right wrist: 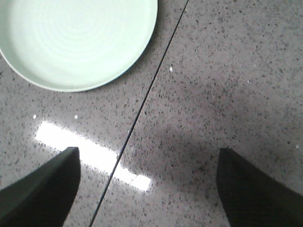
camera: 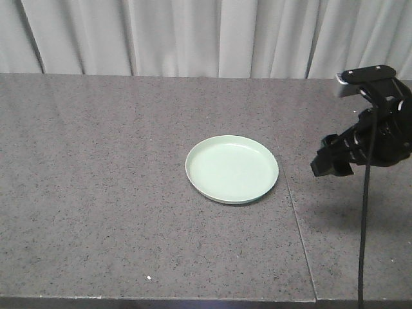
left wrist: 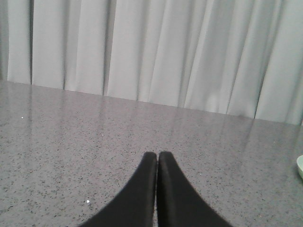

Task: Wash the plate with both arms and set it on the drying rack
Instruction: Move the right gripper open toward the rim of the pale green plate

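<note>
— What lies nearest us?
— Speckled grey countertop [camera: 96, 244], with a thin seam [camera: 297, 219] running away from us, right of centre.
— And the plate?
— The plate [camera: 232, 168] lies flat near the middle of the counter, just left of that seam. It is empty and nothing touches it.
— Our hands?
— The right gripper [right wrist: 149, 153] hangs over the counter to the plate's right, near it but apart. Its fingers are spread wide with nothing between them. The left gripper [left wrist: 157, 157] has its fingertips pressed together, empty, low over the counter off to the plate's left. That wrist view catches only a sliver of the plate at its right edge.
— Which step are we at?
— We judge it the very start: reaching for the plate, with nothing washed yet.
— What does the next move call for?
— We think the right arm must come down and leftward to the low rim. The plate sits flush, so one finger has to hook that edge. The left hand must open before it can help.
— Farther off?
— Only the pale curtain [camera: 193, 32]. We see no drying rack.
</note>
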Controlling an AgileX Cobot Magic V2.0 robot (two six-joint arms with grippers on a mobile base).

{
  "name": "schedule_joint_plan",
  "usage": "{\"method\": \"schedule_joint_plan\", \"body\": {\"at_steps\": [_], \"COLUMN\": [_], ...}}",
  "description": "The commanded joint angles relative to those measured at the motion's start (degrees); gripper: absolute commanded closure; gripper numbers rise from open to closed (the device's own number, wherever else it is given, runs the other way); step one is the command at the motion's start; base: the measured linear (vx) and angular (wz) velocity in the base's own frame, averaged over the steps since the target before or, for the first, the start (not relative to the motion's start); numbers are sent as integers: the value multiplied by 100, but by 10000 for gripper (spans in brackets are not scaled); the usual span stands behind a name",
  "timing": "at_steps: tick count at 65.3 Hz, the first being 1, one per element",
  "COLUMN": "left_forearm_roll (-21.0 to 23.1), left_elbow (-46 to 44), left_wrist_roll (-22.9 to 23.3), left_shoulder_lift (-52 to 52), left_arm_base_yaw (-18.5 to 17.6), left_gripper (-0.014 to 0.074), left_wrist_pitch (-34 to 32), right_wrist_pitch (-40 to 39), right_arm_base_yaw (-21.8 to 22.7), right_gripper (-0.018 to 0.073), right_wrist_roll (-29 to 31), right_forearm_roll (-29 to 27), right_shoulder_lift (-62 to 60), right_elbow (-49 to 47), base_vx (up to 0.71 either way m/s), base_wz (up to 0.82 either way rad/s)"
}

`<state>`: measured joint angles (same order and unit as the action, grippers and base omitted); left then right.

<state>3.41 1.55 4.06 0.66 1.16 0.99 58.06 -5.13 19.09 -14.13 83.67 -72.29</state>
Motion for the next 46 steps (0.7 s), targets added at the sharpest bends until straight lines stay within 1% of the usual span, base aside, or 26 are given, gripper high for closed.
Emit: {"method": "schedule_joint_plan", "body": {"at_steps": [1,22,34,46], "left_forearm_roll": [8,8,8,8], "left_elbow": [-146,-146,-146,-146], "left_wrist_roll": [37,37,37,37], "left_shoulder_lift": [84,84,84,84], "left_arm_base_yaw": [-41,-41,-41,-41], "left_gripper": [603,603,603,603], "left_wrist_pitch": [-411,-411,-411,-411], "right_wrist_pitch": [-65,33,38,-25], "right_arm_base_yaw": [-64,-489,-509,-509], "right_gripper": [-17,43,74,80], "right_wrist_roll": [-239,-570,-766,-826], "right_forearm_roll": [-9,-8,-17,-27], "right_shoulder_lift": [205,1416,1992,2390], "right_elbow": [-525,-1671,-2186,-2424], "base_vx": [0,0,0,0], "base_wz": [0,0,0,0]}}
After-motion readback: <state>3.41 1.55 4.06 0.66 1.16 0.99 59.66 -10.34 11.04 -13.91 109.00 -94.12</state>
